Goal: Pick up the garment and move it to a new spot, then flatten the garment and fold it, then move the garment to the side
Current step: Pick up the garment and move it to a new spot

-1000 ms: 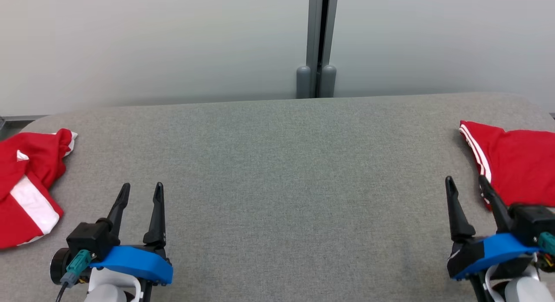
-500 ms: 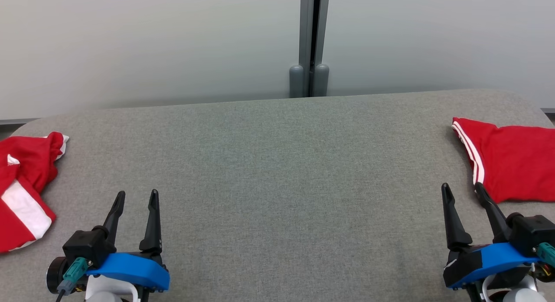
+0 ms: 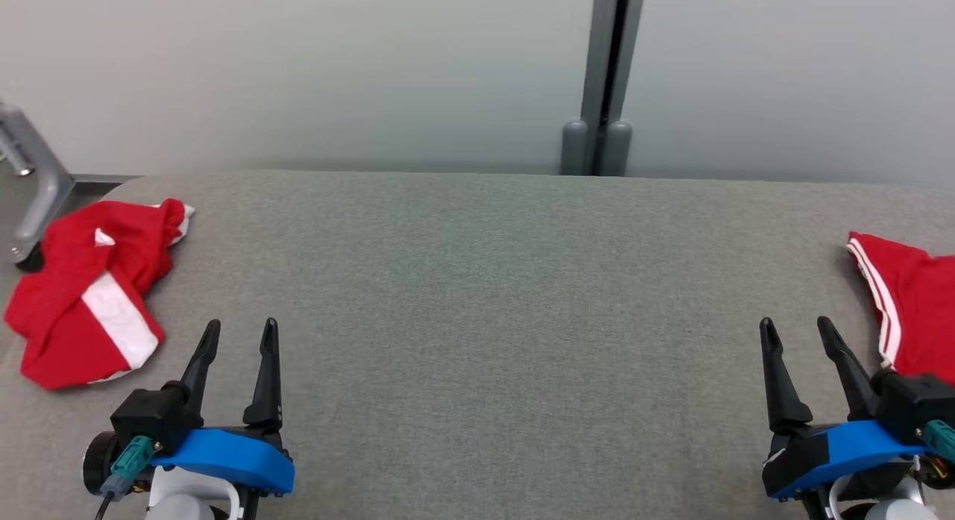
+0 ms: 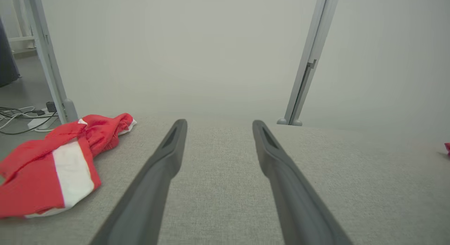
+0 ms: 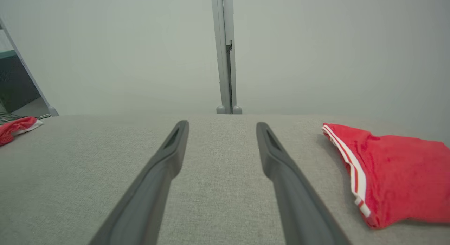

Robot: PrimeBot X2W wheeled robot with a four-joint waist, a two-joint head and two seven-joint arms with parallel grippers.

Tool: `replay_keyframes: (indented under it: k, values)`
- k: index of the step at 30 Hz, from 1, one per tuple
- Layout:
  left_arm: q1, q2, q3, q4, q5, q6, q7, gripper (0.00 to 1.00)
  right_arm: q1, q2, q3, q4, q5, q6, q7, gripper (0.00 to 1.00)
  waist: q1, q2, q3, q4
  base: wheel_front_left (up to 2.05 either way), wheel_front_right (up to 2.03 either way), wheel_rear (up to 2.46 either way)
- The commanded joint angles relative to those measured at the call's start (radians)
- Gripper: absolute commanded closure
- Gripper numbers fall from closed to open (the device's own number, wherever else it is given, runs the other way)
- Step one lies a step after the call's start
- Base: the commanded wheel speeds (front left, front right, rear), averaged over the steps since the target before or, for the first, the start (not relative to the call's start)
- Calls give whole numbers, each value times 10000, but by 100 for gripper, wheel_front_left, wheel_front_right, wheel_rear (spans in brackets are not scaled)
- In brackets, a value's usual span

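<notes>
My left claw [image 3: 241,324] and right claw [image 3: 794,324] stand wide apart, empty; the crumpled red and white garment [image 3: 89,292] lies at the left end of the grey cloth table [image 3: 477,318], not yet picked up; the folded red striped garment [image 3: 914,311] on the right looks done to me.

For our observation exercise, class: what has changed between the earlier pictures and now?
The view swung left: camera motion, not the things. The crumpled red-and-white garment and the flat red white-striped garment lie unmoved; left claw and right claw stay open, empty.
</notes>
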Motion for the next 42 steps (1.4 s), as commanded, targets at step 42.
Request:
replay_keyframes:
  k: [42]
  values:
    - [201, 110, 211, 12, -100, 12, -34, 0, -112, 44, 454, 475, -334, -1, -313, 0, 0, -1, 211, 4648, 0, 0, 0]
